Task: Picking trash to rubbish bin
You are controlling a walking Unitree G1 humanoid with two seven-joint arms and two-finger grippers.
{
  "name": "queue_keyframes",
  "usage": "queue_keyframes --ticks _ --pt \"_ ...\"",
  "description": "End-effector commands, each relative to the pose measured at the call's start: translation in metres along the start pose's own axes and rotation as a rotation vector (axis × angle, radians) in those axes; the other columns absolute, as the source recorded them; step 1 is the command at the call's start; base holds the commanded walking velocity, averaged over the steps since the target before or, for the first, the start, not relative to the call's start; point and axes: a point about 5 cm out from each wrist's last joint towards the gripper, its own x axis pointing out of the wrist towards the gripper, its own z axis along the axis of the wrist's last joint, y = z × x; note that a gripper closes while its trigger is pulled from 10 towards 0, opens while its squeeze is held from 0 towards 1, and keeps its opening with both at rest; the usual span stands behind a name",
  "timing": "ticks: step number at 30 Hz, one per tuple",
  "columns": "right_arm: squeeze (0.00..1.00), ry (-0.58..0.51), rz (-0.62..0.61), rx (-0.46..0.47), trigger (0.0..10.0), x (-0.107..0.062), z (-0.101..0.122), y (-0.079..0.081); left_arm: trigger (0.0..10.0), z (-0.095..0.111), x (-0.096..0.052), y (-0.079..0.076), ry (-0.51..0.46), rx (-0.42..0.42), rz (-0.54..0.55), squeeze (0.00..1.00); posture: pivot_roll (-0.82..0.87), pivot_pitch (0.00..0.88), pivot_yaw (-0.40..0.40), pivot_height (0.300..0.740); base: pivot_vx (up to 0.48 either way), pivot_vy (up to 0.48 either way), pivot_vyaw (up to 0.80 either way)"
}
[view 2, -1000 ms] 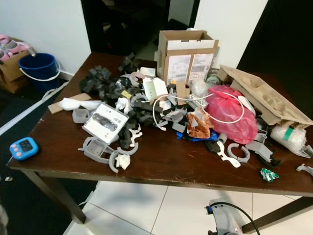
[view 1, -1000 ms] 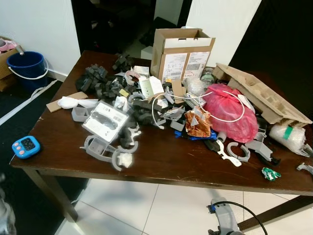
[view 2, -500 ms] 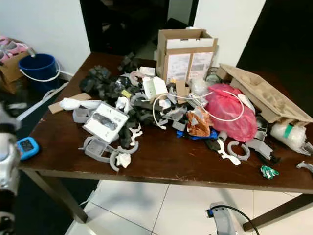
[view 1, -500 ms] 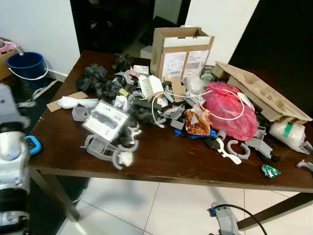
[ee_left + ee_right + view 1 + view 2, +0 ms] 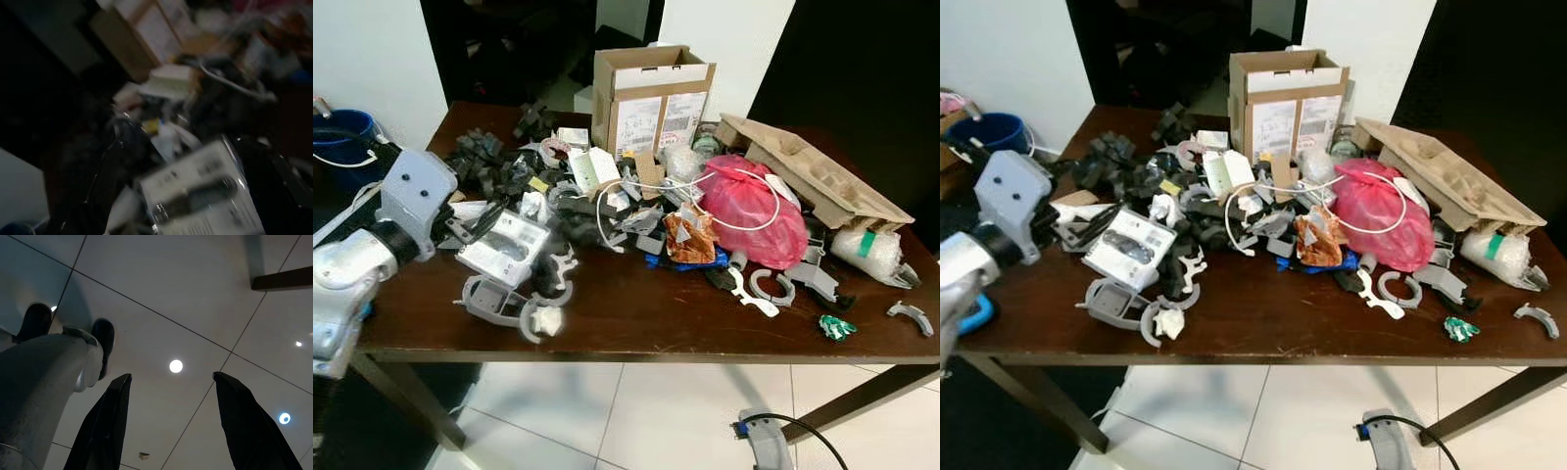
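- The left arm has come up fast: 1 second ago only a blurred bit of it showed at the lower left edge of the head views, half a second ago it was rising at the left edge, and now it reaches in over the table's left end.
- The left gripper sits just beside the white blister pack, its black fingers pointing at the pack and the white wad next to it. From the head views I cannot tell whether the fingers are spread or pressed together, and the left wrist view is too blurred to settle it; nothing seems to be held.
- The whole scene has also slid a little since then, which reads as the head camera moving, not the clutter.
- The trash looks as it did: grey clips near the front edge, dark foam bits at the back left, the cardboard box, the pink bag, the egg tray.
- A blue bucket stands on the floor left of the table; it may be the bin, but I can't be sure.
- The right gripper hangs idle over the floor tiles, fingers spread, empty.
- My read: the first pick is only starting, probably the pack or the wad. Nothing is binned yet.
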Motion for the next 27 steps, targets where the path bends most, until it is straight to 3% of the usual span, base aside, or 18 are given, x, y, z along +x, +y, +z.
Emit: queue_keyframes --ticks 1,2,3,4,7,9,10,11,13,20,21,27 --pt "0.0 0.021 -0.006 0.006 10.0 -0.001 -0.006 -0.001 10.0 0.001 -0.004 -0.003 0.05 0.035 -0.08 0.0 0.11 0.098 -0.079 0.74 0.0 0.0 0.0" --pt "0.0 0.021 -0.006 0.007 10.0 -0.001 -0.005 0.0 10.0 0.003 -0.01 -0.003 0.102 0.062 -0.15 0.0 0.11 0.098 -0.079 0.74 0.0 0.0 0.0" --pt "0.0 0.021 -0.006 0.007 10.0 -0.001 -0.005 0.0 10.0 0.003 -0.01 -0.003 0.102 0.062 -0.15 0.0 0.11 0.098 -0.079 0.74 0.0 0.0 0.0" --pt "0.0 0.021 -0.006 0.007 10.0 0.0 -0.005 0.0 10.0 0.008 -0.017 -0.004 0.176 0.099 -0.25 0.0 0.11 0.097 -0.079 0.74 0.0 0.0 0.0" --pt "0.0 0.022 -0.006 0.007 10.0 0.0 -0.006 0.0 10.0 0.01 -0.02 -0.005 0.212 0.112 -0.294 0.0 0.11 0.097 -0.079 0.74 0.0 0.0 0.0" --pt "0.0 0.028 -0.006 0.006 10.0 -0.001 -0.007 0.001 10.0 0.015 -0.021 -0.01 0.249 0.114 -0.426 0.0 0.11 0.097 -0.078 0.74 0.0 0.0 0.0" --pt "0.0 0.028 -0.006 0.006 10.0 -0.001 -0.007 0.001 10.0 0.015 -0.021 -0.01 0.249 0.114 -0.426 0.0 0.11 0.097 -0.078 0.74 0.0 0.0 0.0" --pt "0.0 0.032 -0.008 0.003 10.0 -0.001 -0.008 0.001 10.0 0.01 -0.022 -0.021 0.277 0.099 -0.54 0.0 0.11 0.097 -0.078 0.74 0.0 0.0 0.0" --pt "0.0 0.036 -0.011 -0.005 10.0 -0.001 -0.008 0.0 10.0 0.007 -0.022 -0.033 0.271 0.047 -0.629 0.0 0.11 0.095 -0.075 0.74 0.0 0.0 0.0" --pt "0.0 0.037 -0.012 0.0 10.0 -0.001 -0.009 0.001 10.0 -0.014 -0.019 -0.054 0.344 0.002 -0.753 0.0 0.1 0.094 -0.072 0.74 0.0 0.0 0.0" --pt "0.0 0.037 -0.012 0.001 10.0 -0.001 -0.009 0.001 10.0 -0.025 -0.018 -0.055 0.403 0.007 -0.754 0.0 0.1 0.094 -0.072 0.74 0.0 0.0 0.0" --pt "0.0 0.037 -0.013 0.004 10.0 -0.001 -0.008 0.001 10.0 -0.034 -0.016 -0.049 0.49 0.039 -0.751 0.0 0.1 0.093 -0.074 0.74 0.0 0.0 0.0"
